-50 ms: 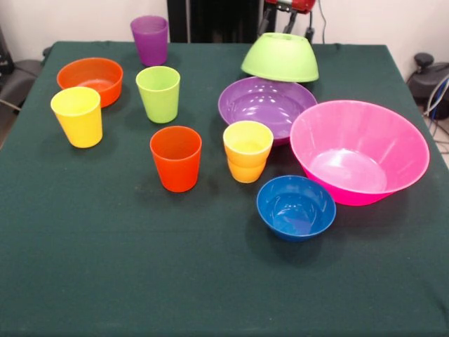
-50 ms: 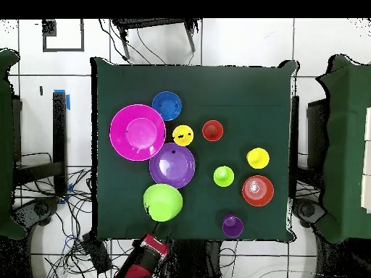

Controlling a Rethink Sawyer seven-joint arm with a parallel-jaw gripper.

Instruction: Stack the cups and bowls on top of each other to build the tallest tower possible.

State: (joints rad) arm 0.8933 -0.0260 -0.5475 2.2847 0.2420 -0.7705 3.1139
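A lime green bowl lies upside down at the table's far edge, against the rim of the purple bowl. My gripper hangs just behind it, open, with nothing between its fingers. The big pink bowl, blue bowl and orange bowl stand upright, each on its own. The purple cup, lime green cup, yellow cup, orange-red cup and yellow-orange cup all stand apart from one another.
A dark green cloth covers the table. Cables and chairs lie on the floor around it in the overhead view.
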